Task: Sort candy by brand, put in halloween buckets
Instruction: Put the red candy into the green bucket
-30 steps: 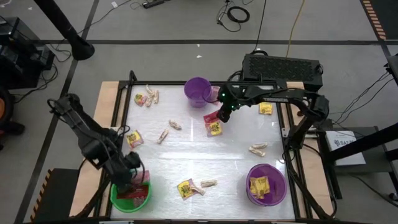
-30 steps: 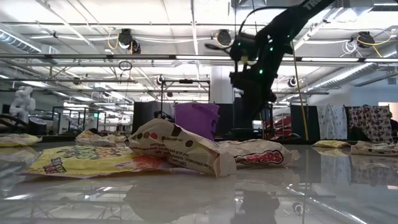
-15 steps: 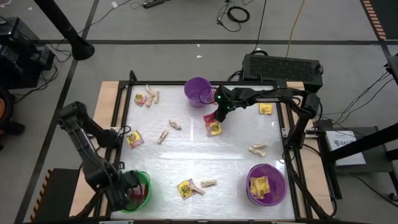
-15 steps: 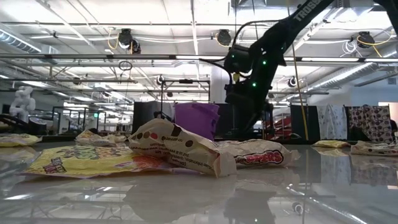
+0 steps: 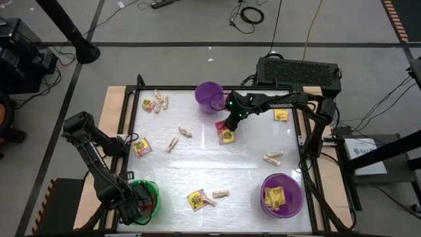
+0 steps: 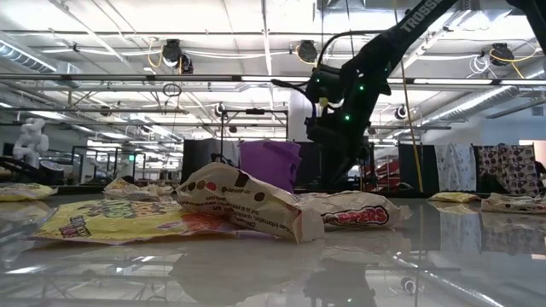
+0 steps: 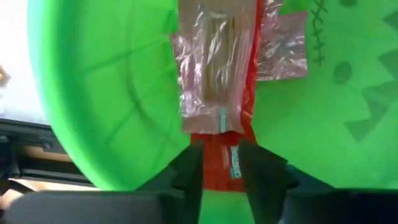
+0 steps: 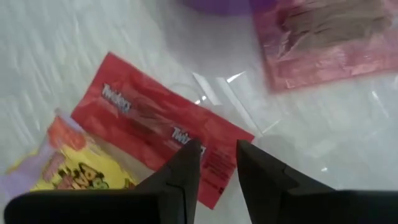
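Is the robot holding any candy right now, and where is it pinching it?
The left gripper, inside the green bucket, has let go of a red packet. Whether the right gripper grips anything cannot be told.

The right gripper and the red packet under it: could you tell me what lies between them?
Nothing. In the right wrist view the right gripper has its fingers straddling the edge of the red packet, with a yellow candy packet beside it.

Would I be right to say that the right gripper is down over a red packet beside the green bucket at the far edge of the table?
Not quite: the bucket there is purple. The high view shows the right gripper down over the red packet beside the purple bucket at the far edge; the green bucket sits at the near left corner, by the left gripper.
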`<state>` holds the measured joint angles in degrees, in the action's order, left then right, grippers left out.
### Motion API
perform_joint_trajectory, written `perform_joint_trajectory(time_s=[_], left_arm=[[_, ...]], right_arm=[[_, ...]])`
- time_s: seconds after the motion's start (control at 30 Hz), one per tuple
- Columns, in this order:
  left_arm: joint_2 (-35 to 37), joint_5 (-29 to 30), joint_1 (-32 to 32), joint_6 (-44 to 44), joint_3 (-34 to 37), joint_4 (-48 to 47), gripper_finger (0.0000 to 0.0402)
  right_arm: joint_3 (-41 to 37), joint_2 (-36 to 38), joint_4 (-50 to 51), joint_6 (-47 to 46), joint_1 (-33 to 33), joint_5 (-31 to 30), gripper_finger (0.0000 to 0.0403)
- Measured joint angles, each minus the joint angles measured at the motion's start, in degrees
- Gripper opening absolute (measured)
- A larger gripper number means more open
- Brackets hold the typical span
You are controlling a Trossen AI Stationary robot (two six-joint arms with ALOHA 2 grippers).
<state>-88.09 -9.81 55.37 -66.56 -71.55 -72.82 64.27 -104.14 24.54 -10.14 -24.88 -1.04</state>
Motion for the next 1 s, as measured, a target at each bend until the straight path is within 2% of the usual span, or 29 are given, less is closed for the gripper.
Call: perform_joint_trajectory(time_s=[0.2,0.37,0.57,1.0], left_arm=[[0.0,-2.94,-1.9,5.13,-3.98,-5.43,0.0172],[0.04,-3.27,-3.31,10.36,-7.48,-11.01,0.0181],[0.04,3.55,-6.59,16.55,-10.25,-12.03,0.018],[3.58,25.16,-26.13,33.74,-10.53,-10.28,0.018]], right_arm=[[0.0,0.02,0.1,5.35,0.4,2.64,0.0098],[0.0,-0.56,-0.02,8.32,1.33,2.87,0.0098],[-0.77,-0.85,-1.25,13.44,2.19,2.4,0.0098],[-8.35,-0.46,-6.01,11.48,-0.44,1.65,0.0091]])
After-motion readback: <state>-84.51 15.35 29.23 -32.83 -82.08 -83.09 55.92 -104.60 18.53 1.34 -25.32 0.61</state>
